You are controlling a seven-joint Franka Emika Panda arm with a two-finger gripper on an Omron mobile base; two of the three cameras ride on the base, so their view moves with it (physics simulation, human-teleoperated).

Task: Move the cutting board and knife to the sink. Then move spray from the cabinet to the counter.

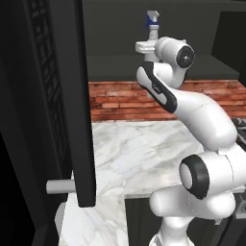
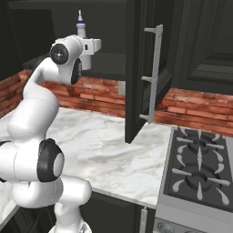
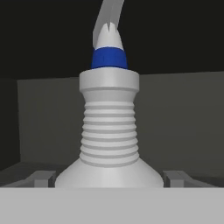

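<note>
Spray bottle [image 3: 109, 131] of pale grey-white plastic, with a ribbed narrow neck and a blue collar under its trigger nozzle, is seen standing upright inside the dark charcoal wall cabinet [image 1: 115, 33], on the cabinet's dark floor; in the hand view its shoulder and neck are centred between the two small finger tips, which stand one on each side of the bottle's base and apart from it; the two-finger gripper [image 3: 109, 179] is thus held wide open around the bottle, and no contact of the pads with the plastic can be made out; in the left base view the bottle's top [image 1: 153, 26] is seen just above and behind the white hand, and in the right base view it [image 2: 81, 25] rises just above the hand as well; the white arm is bent upward from the base with its wrist raised into the cabinet opening; the flat dark cabinet door [image 2: 141, 68], fitted with a long grey metal handle [image 2: 154, 73], is seen swung open; below the cabinet a red brick wall [image 1: 125, 98] backs the white marble counter [image 1: 139, 153] with grey veins; a grey gas stove [image 2: 200, 173] with light grey burner grates is set beside the counter in the right base view.
</note>
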